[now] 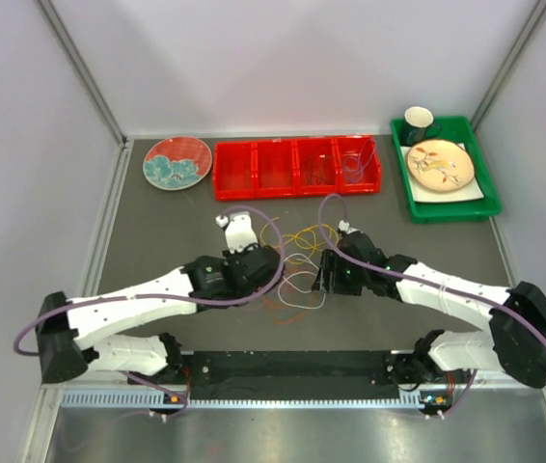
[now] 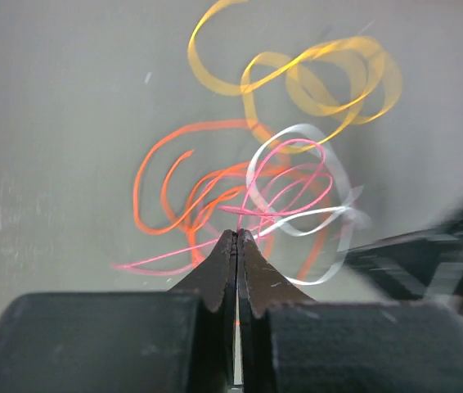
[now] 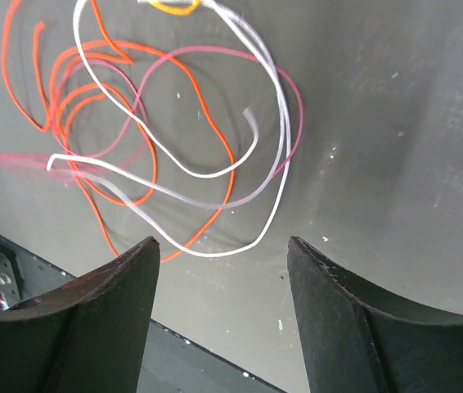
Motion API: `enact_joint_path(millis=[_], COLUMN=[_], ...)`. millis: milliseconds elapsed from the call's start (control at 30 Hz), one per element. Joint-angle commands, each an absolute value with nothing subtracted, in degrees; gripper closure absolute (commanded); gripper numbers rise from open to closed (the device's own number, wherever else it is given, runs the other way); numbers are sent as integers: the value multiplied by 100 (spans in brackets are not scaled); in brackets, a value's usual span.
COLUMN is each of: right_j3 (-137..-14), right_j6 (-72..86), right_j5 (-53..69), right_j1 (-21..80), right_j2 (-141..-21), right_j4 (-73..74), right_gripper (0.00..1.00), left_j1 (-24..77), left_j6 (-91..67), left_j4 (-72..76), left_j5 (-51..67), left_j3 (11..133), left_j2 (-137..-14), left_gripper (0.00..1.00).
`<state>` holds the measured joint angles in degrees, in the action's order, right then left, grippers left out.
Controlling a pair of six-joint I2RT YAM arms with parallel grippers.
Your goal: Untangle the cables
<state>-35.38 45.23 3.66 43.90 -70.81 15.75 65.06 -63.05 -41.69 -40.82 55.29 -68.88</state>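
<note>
The cables [image 1: 299, 265] lie in a loose tangle on the grey mat between my two grippers. In the left wrist view, yellow loops [image 2: 297, 78] sit farthest out, with orange [image 2: 146, 164], white [image 2: 297, 135] and red [image 2: 297, 192] loops nearer. My left gripper [image 2: 237, 234] is shut, and red strands run straight into its tips. My right gripper [image 3: 222, 244] hangs open just above the mat with nothing between its fingers. A white cable [image 3: 215, 255], an orange one [image 3: 230, 176] and a purple one [image 3: 297, 98] lie just beyond its tips.
A red bin with several compartments [image 1: 297, 183] stands behind the tangle, with a thin wire in its rightmost section. A patterned plate [image 1: 177, 162] lies to its left. At the back right, a green tray [image 1: 447, 209] holds a plate [image 1: 440, 164] and a cup [image 1: 419, 121].
</note>
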Motion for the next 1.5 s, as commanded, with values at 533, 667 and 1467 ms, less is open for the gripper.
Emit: enact_joint_path(millis=[533, 667, 1467], right_j3=[-4702, -4965, -4035], right_j6=[4570, 4535, 5862], right_j5=[-694, -1080, -2294], right_j1=[4825, 4904, 4817], right_j2=[-8586, -8911, -6848], right_j4=[2214, 2653, 4895], right_gripper=[38, 41, 100], left_j1=[6513, 6513, 6495], left_j6=[-5046, -4563, -1320], left_j4=[-5063, -4791, -1953], left_j5=[-5483, -5686, -6495], left_j3=[7574, 7883, 9430], left_j2=[-5432, -5335, -5704], left_gripper=[100, 100, 97])
